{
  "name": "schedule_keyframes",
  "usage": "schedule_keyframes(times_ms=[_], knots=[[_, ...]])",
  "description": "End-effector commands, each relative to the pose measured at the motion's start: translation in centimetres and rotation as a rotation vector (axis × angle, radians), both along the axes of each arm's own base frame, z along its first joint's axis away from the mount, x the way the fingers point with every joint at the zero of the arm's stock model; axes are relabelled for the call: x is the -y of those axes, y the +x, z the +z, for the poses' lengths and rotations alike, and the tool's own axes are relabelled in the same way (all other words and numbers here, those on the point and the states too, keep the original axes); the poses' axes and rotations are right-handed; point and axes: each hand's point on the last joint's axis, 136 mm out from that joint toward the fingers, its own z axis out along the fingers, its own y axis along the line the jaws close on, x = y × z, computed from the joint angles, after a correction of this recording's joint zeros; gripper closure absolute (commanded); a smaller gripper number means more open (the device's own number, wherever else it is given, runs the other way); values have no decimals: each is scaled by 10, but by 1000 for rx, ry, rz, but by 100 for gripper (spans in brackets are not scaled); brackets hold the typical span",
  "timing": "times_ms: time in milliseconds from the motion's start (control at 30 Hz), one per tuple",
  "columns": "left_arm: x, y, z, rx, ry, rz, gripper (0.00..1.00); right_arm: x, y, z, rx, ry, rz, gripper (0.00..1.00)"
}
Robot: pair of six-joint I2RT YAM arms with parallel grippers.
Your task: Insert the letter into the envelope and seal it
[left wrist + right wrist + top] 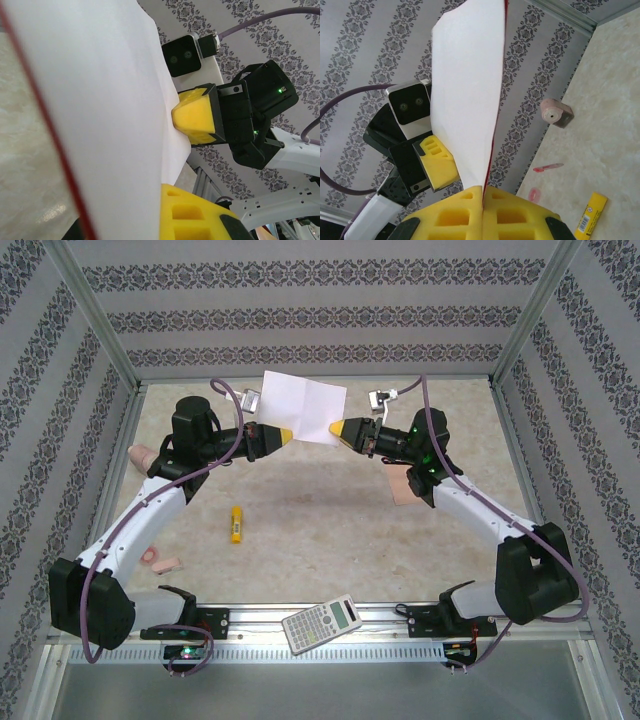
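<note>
The letter, a white sheet showing its plain back with a crease down the middle, hangs in the air over the back of the table. My left gripper is shut on its lower left edge and my right gripper is shut on its lower right edge. Seen from the left wrist, the letter has a red border along one edge. Seen from the right wrist, the letter runs down into my closed yellow fingers. The peach-pink envelope lies on the table, partly under the right arm.
A yellow marker lies mid-table. A calculator sits at the front rail. A pink sharpener is behind the left arm, and small pink items lie at the left. Patterned walls enclose the table.
</note>
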Motion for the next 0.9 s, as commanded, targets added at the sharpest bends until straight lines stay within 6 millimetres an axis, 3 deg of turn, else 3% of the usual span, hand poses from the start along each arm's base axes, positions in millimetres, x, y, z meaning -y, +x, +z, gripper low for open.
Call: schedule_keyframes(times_ms=[0, 33, 133, 267, 367, 467, 533, 700, 867], knots=[[-5, 3, 17, 66, -17, 18, 81, 7, -7, 15, 55, 23, -3, 100], [-8, 3, 16, 62, -12, 29, 63, 9, -6, 16, 57, 22, -8, 100], [-27, 3, 17, 62, 29, 83, 42, 14, -4, 18, 66, 6, -26, 100], [-77, 2, 18, 93, 254, 288, 39, 16, -8, 14, 91, -91, -38, 100], [-94, -8, 27, 96, 392, 346, 38, 18, -10, 11, 105, -148, -46, 100], [-83, -18, 43, 110, 342, 314, 35, 16, -12, 9, 112, -166, -39, 100], [-70, -20, 43, 100, 293, 276, 32, 12, -13, 10, 118, -162, -27, 100], [-44, -11, 13, 31, 218, 211, 28, -1, -16, 14, 117, -124, 9, 100], [-22, 3, -4, -3, 164, 165, 24, -14, -23, 15, 130, -118, 35, 100]])
